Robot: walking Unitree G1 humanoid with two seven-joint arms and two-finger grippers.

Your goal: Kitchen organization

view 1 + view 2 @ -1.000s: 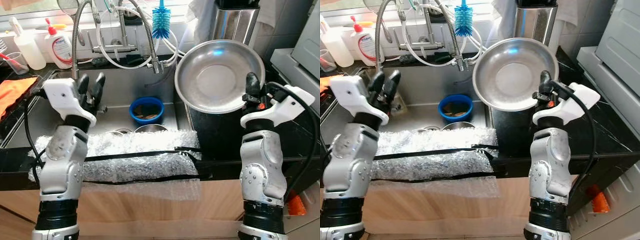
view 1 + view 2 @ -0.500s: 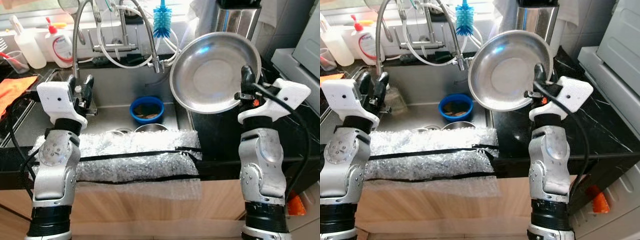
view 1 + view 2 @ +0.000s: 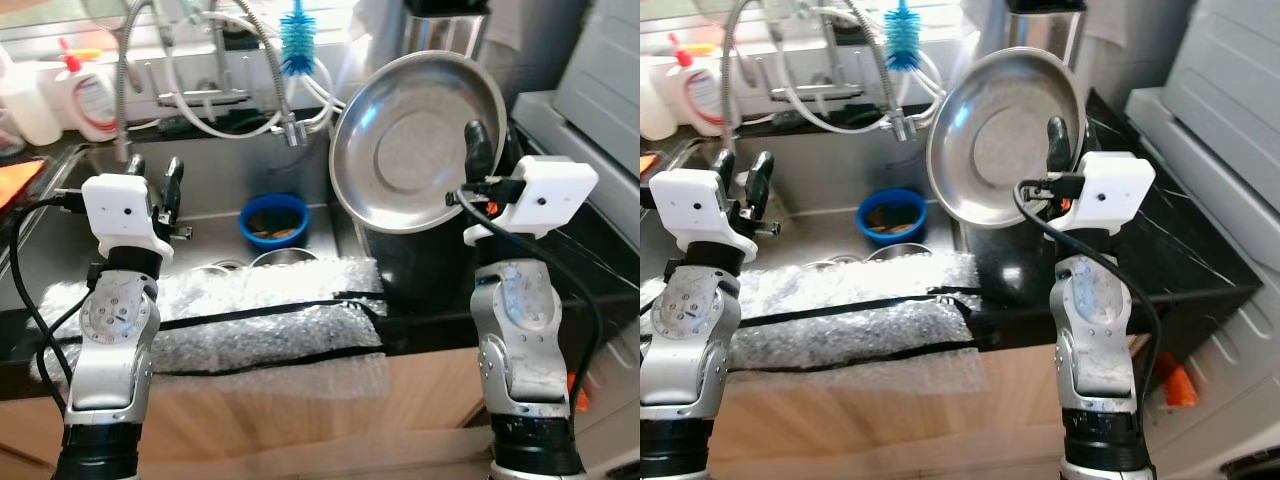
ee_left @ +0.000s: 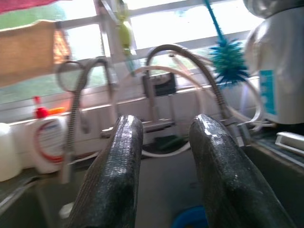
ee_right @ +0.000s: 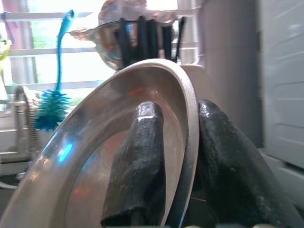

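A wide stainless steel dish (image 3: 410,140) is held up on edge, tipped nearly upright, over the black counter (image 3: 425,275) right of the sink. My right gripper (image 3: 482,150) is shut on its right rim; in the right wrist view one finger (image 5: 137,156) lies inside the dish (image 5: 95,171) and the other behind the rim. My left gripper (image 3: 154,172) stands open and empty over the left part of the sink (image 3: 215,170), its two fingers (image 4: 121,156) pointing at the taps.
A blue bowl (image 3: 272,215) and steel dishes (image 3: 285,262) lie in the sink. Bubble wrap (image 3: 250,310) covers its front edge. Hose taps (image 3: 255,45), a blue brush (image 3: 297,40) and a soap bottle (image 3: 88,92) line the back. A steel canister (image 3: 447,30) stands behind the dish.
The camera has shifted. The right gripper has tipped the dish from slanted to nearly upright and lifted it. The left gripper has barely shifted and stays open.
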